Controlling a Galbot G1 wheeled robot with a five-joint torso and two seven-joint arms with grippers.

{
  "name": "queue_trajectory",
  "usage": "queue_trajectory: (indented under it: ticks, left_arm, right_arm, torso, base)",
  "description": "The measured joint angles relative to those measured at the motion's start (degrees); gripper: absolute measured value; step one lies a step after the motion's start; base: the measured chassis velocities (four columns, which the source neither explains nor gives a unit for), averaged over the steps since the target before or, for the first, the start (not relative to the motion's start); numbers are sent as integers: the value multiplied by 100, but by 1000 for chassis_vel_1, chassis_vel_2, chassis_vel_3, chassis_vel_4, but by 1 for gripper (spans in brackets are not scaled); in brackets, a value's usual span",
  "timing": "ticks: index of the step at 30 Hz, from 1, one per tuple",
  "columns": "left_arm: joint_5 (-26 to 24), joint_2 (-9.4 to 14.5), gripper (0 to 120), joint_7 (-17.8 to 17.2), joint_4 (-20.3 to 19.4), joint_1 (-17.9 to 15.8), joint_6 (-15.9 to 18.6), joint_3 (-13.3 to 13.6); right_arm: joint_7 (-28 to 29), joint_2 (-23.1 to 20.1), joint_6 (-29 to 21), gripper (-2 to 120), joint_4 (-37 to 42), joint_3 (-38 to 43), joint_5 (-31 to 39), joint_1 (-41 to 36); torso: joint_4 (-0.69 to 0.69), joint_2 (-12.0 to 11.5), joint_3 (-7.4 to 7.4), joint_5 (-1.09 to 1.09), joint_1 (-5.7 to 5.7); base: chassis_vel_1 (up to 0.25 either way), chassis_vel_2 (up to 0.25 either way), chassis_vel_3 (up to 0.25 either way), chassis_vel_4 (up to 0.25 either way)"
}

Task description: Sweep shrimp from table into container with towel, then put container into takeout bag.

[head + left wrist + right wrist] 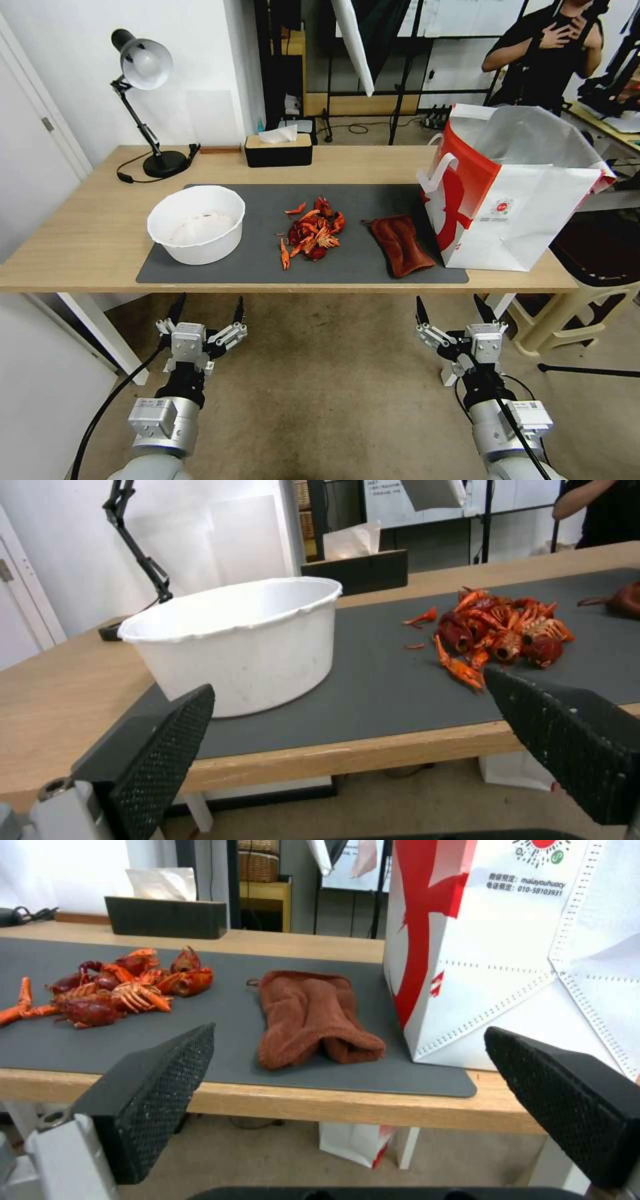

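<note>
**Count on the table**

Sitting on one table (80, 233): one mat (373, 200), one bowl (196, 224), one shrimp pile (312, 232), one towel (401, 245), one bag (513, 193), one lamp (143, 100), one tissue box (278, 149). Two grippers are hanging near: left (205, 311), right (452, 310).

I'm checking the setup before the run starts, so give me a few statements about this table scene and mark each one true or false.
1. The shrimp lie piled on the grey mat between the container and the towel. True.
2. The towel is inside the takeout bag. False: it lies on the mat beside the bag.
3. Both the left tool and the right tool are open, below the table edge. True.
4. The container already holds the shrimp. False: none are in it.
5. A desk lamp stands behind the container. True.
</note>
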Motion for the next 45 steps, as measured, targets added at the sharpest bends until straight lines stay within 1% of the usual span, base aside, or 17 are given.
queue_trajectory:
  ticks: [28,35,36,37,38,39,40,41,43,45]
  left_arm:
    - [-4,1,100,0,0,-1,3,1]
    - [-63,12,100,-1,0,-14,54,47]
    - [-153,29,100,-8,0,-31,126,98]
    - [-376,73,100,-10,0,-73,314,259]
    - [-756,149,100,-17,8,-155,635,526]
    - [-1012,199,100,-27,14,-208,853,706]
    - [-1012,199,100,-27,14,-208,853,706]
    - [-1214,243,100,-30,20,-251,1028,852]
    - [-1433,284,100,-36,27,-295,1211,999]
    - [-1479,293,100,-40,29,-304,1250,1028]
  right_arm:
    - [-10,4,-5,100,0,0,-5,-3]
    - [-95,53,-41,100,-30,0,-54,-39]
    - [-197,102,-59,100,-58,13,-117,-67]
    - [-527,285,-198,100,-187,15,-313,-197]
    - [-795,429,-310,100,-290,22,-477,-307]
    - [-858,461,-332,100,-308,29,-517,-326]
    - [-858,461,-332,100,-308,29,-517,-326]
    - [-881,473,-343,100,-319,28,-531,-336]
    - [-897,481,-348,100,-324,31,-541,-340]
    - [-904,478,-350,100,-321,43,-534,-338]
  torso:
    - [0,0,0,0,0]
    - [0,0,0,0,0]
    - [5,0,0,-1,0]
    - [2,0,0,1,0]
    - [-5,0,0,1,0]
    - [-2,1,-1,-3,0]
    - [-2,1,-1,-3,0]
    - [-2,0,0,0,0]
    - [-1,0,0,0,0]
    - [0,0,0,2,0]
  base:
    - [0,0,0,0]
    - [0,0,0,0]
    - [0,0,0,0]
    - [0,0,0,0]
    - [0,0,0,0]
    - [0,0,0,0]
    - [0,0,0,0]
    - [0,0,0,0]
    - [0,0,0,0]
    - [0,0,0,0]
